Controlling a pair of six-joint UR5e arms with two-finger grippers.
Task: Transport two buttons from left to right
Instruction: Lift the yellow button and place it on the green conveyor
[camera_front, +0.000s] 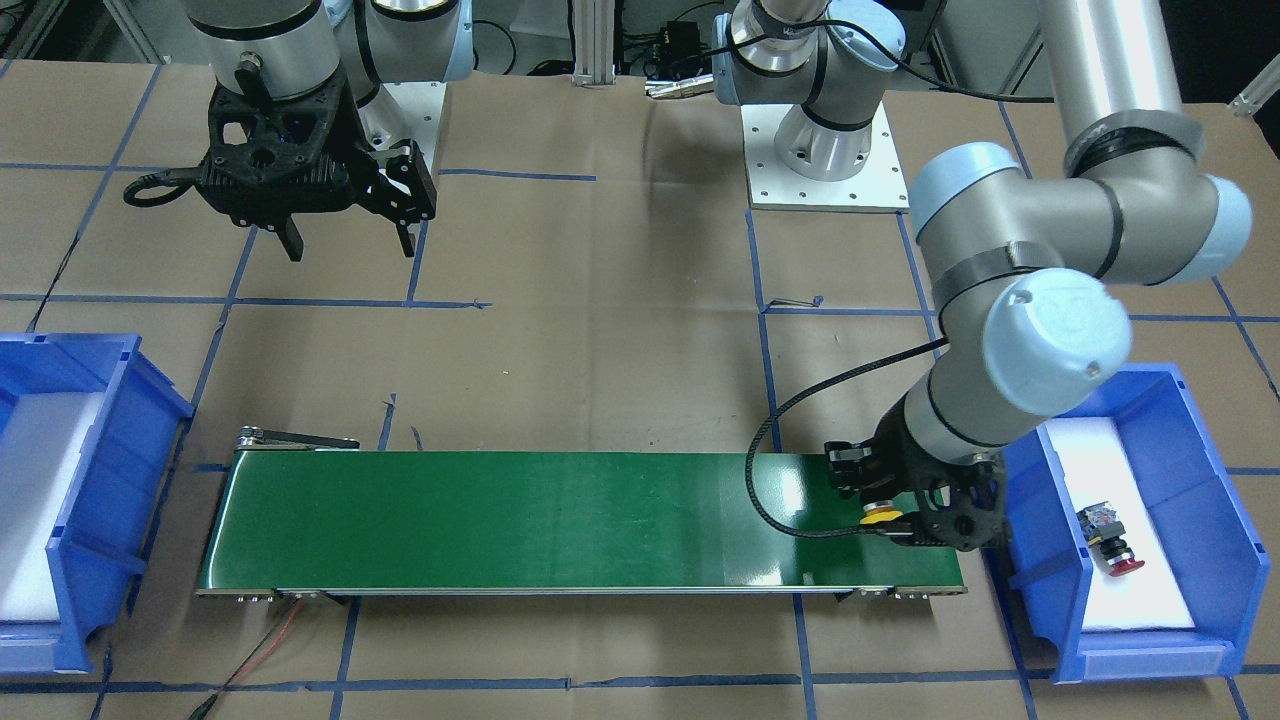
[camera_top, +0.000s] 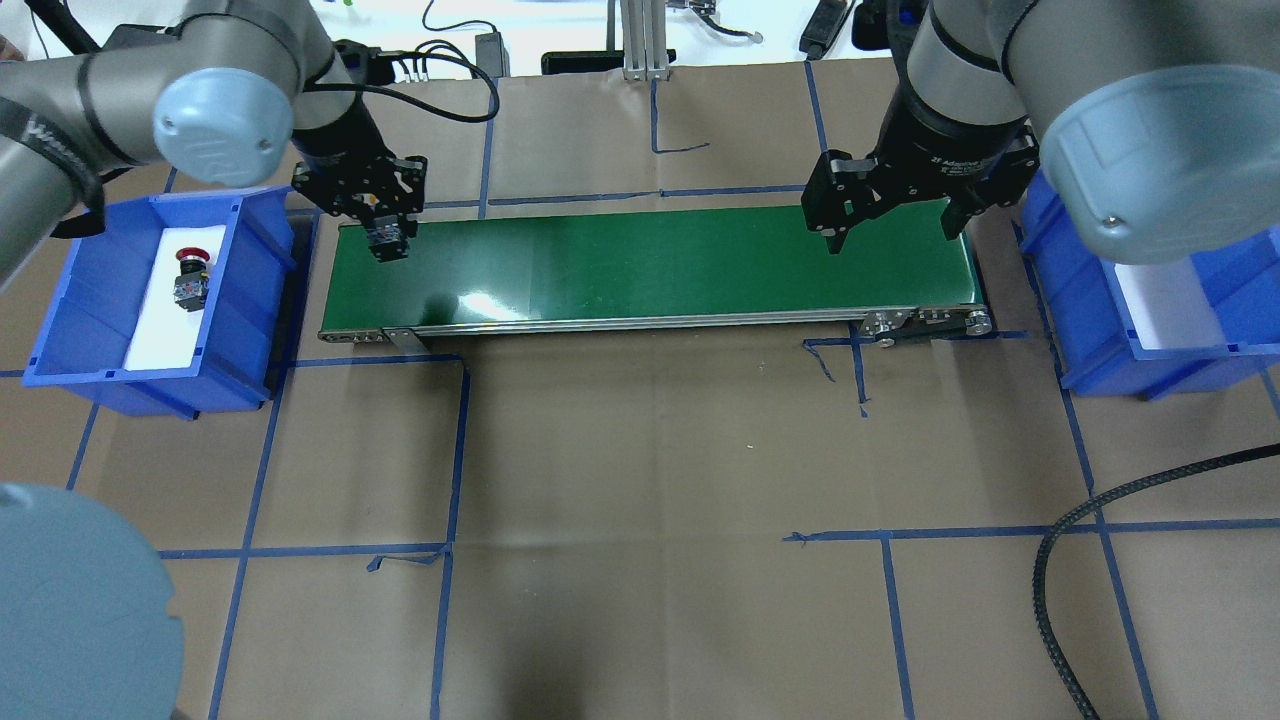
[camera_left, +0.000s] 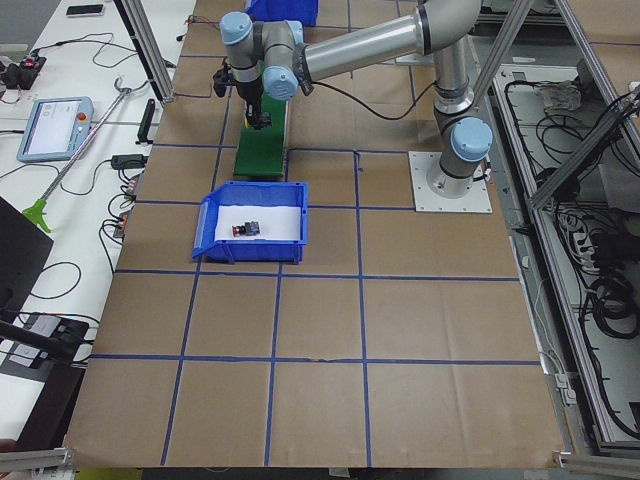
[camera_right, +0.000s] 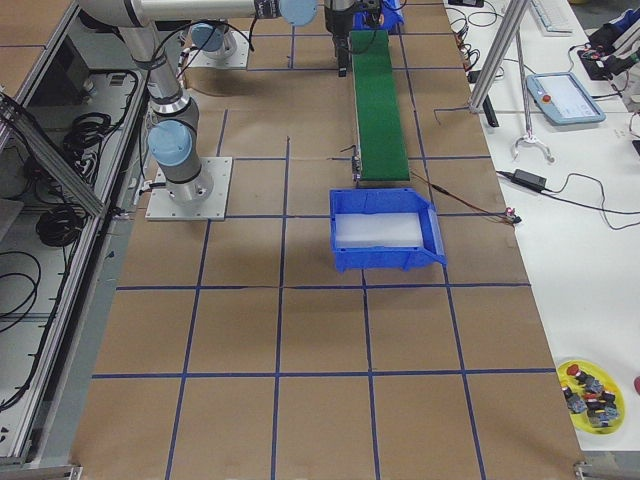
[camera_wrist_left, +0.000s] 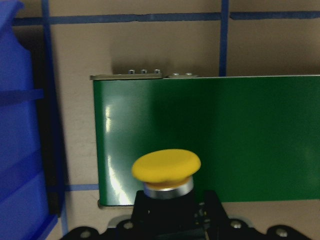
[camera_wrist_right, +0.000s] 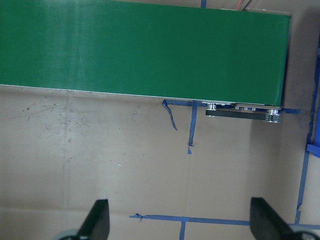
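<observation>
My left gripper (camera_top: 386, 236) is shut on the yellow button (camera_front: 880, 515) at the left end of the green conveyor belt (camera_top: 650, 265), low over its surface. The left wrist view shows the yellow cap (camera_wrist_left: 166, 167) over the belt's end (camera_wrist_left: 240, 135). The red button (camera_top: 190, 278) lies on white foam in the left blue bin (camera_top: 250, 250); it also shows in the front view (camera_front: 1112, 545). My right gripper (camera_top: 890, 232) is open and empty beside the belt, near its right end, with its fingers (camera_wrist_right: 98, 220) spread wide in the right wrist view.
The right blue bin (camera_top: 1090, 330) holds only white foam and stands just past the belt's right end. A yellow plate (camera_right: 592, 393) with several spare buttons sits on the side bench. Blue tape lines cross the brown table cover. A black cable (camera_top: 1080, 520) loops at the front right.
</observation>
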